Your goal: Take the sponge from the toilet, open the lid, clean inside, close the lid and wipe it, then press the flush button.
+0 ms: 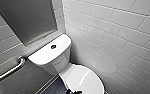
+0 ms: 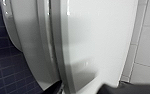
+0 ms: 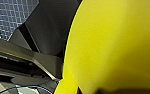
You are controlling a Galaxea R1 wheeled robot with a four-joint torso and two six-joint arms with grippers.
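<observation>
Head view: near ten o'clock there is one dark grey panel (image 1: 26,17) in a white frame. Under it, near eight o'clock, one shiny grab bar (image 1: 8,71) runs along the wall. In the middle stands one white toilet (image 1: 63,67). Its tank has one small round button (image 1: 53,46) on top. At six o'clock is the lid (image 1: 83,81). It is down, flat over the bowl. From one o'clock round to four o'clock is the white tiled wall (image 1: 116,32).

The left wrist view looks along the rim of the lid from very close, with the bowl just under it and dark blue floor tiles (image 2: 1,65) beside it. The left gripper (image 2: 88,89) is right at the lid's rim. It is open.

The right wrist view has one yellow sponge (image 3: 116,42), big and close. The right gripper (image 3: 108,91) is squeezed onto the sponge and holds it up in the air, away from the toilet.
</observation>
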